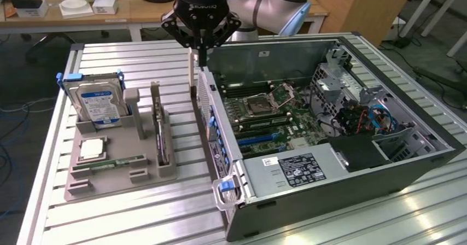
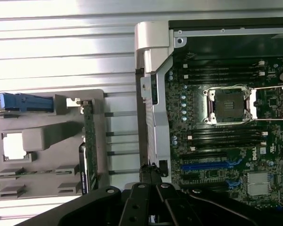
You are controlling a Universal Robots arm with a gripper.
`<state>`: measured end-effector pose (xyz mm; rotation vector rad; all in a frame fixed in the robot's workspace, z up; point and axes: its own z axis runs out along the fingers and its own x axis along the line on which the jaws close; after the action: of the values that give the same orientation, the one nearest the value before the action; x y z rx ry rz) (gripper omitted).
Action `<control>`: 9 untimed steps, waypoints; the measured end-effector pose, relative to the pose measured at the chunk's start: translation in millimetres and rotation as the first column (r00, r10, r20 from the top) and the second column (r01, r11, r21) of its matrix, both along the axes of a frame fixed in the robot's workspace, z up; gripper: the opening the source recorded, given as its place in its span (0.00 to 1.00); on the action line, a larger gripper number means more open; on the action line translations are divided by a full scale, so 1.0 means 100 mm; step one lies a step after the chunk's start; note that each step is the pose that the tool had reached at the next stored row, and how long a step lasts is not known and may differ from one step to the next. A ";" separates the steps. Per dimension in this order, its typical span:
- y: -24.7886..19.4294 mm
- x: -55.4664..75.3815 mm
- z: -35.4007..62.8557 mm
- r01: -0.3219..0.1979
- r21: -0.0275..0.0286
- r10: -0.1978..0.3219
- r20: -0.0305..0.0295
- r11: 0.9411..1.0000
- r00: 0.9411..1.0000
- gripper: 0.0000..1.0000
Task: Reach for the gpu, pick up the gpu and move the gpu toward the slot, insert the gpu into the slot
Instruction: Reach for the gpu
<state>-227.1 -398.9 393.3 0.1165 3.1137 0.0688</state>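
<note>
Slatted table (image 1: 124, 223) bearing open computer case (image 1: 343, 196), motherboard (image 1: 266, 116) facing up. Gray holder (image 1: 117, 165) sitting beside case, on exterior view's left, carrying hard drive (image 1: 98, 104). gpu (image 1: 159, 126) standing on edge in holder, untouched. Gripper (image 1: 199, 49) hovering over case wall facing holder, claw pressed together, pinching nothing.
</note>
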 end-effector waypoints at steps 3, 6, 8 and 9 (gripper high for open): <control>0.000 -0.03 0.000 0.000 0.000 0.000 0.000 1.000 1.000 0.10; 0.000 -0.06 0.000 0.000 0.000 0.000 0.000 1.000 1.000 0.10; 0.000 -0.07 0.000 0.000 0.000 0.000 0.000 1.000 1.000 0.10; 0.000 -0.08 0.000 0.000 0.000 0.000 0.000 1.000 1.000 0.10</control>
<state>-234.7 -398.8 393.2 0.1167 3.1136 0.0690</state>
